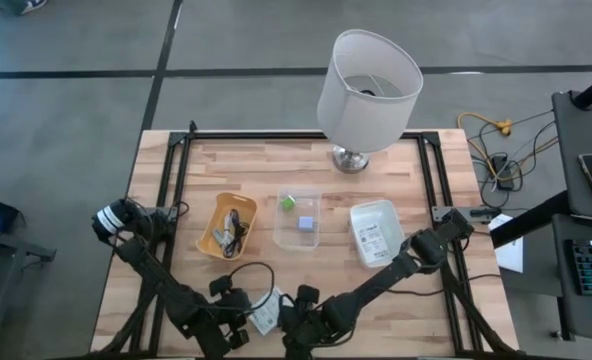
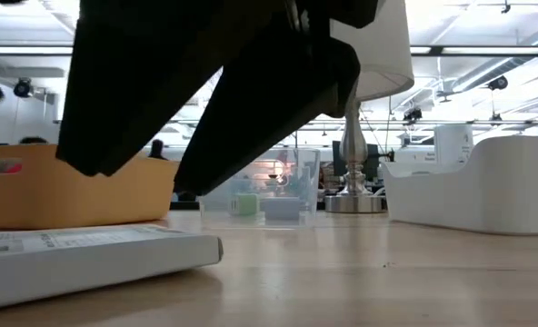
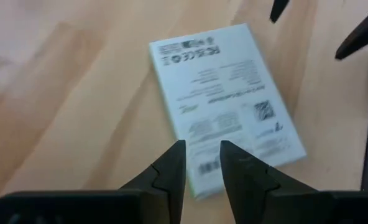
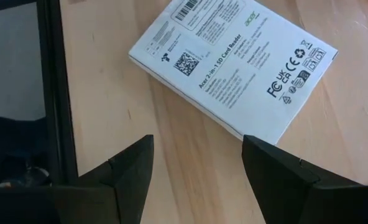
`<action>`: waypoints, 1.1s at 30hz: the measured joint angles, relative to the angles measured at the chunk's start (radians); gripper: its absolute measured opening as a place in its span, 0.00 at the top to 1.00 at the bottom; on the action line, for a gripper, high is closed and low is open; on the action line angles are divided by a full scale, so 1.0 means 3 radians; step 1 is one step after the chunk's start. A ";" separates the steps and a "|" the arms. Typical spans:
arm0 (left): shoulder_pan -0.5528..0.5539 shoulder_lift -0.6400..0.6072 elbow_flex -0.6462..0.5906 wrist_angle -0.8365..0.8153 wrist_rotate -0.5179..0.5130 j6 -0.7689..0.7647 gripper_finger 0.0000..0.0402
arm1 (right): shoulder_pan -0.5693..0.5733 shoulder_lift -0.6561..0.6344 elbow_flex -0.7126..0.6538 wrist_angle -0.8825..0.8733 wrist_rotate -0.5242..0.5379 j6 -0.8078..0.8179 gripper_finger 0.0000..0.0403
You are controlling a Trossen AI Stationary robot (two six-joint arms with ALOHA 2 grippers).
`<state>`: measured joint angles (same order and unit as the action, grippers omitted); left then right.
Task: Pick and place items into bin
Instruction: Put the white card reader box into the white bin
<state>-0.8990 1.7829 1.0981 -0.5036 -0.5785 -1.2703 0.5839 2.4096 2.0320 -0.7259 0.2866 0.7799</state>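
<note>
A flat white packet [image 1: 265,312] with printed text lies flat on the wooden table near its front edge; it also shows in the low view [image 2: 78,254]. My left gripper [image 3: 202,158] hovers over one short end of the packet [image 3: 224,106], its fingers a narrow gap apart with nothing between them. My right gripper [image 4: 196,155] stands partly open just short of the packet [image 4: 234,68], on the side toward the table's right. In the high view the left gripper [image 1: 238,318] and right gripper [image 1: 298,303] flank the packet.
At mid-table stand an orange bin [image 1: 226,225] with dark coiled cables, a clear bin [image 1: 298,218] with a green and a grey-blue cube, and a white bin [image 1: 376,232] with a white packet. A big white lamp [image 1: 368,90] stands at the far edge. A thin black cable [image 1: 251,268] loops behind the left gripper.
</note>
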 joint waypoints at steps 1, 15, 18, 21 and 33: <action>0.0024 0.0004 -0.0054 0.0150 0.0005 0.0028 0.79 | -0.0004 0.0000 -0.0002 0.0000 -0.0001 0.0000 0.43; 0.0180 0.0009 -0.0308 0.0518 0.0205 0.0161 0.94 | -0.0041 0.0000 -0.0012 -0.0005 -0.0019 0.0102 0.45; 0.0210 0.0009 -0.0308 0.0516 0.0179 0.0168 0.99 | -0.0053 0.0000 -0.0013 -0.0003 -0.0021 0.0108 0.45; 0.0252 0.0009 -0.0310 0.0522 0.0204 0.0186 0.99 | -0.0062 0.0000 -0.0016 -0.0004 -0.0021 0.0108 0.45; 0.0294 -0.0014 -0.0667 0.0899 0.0325 -0.0016 1.00 | -0.0070 0.0001 -0.0119 -0.0099 -0.0027 0.0017 0.44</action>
<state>-0.8108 1.7786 0.8981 -0.2337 -0.4811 -1.2751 0.5628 2.4100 1.9964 -0.7556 0.2785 0.7851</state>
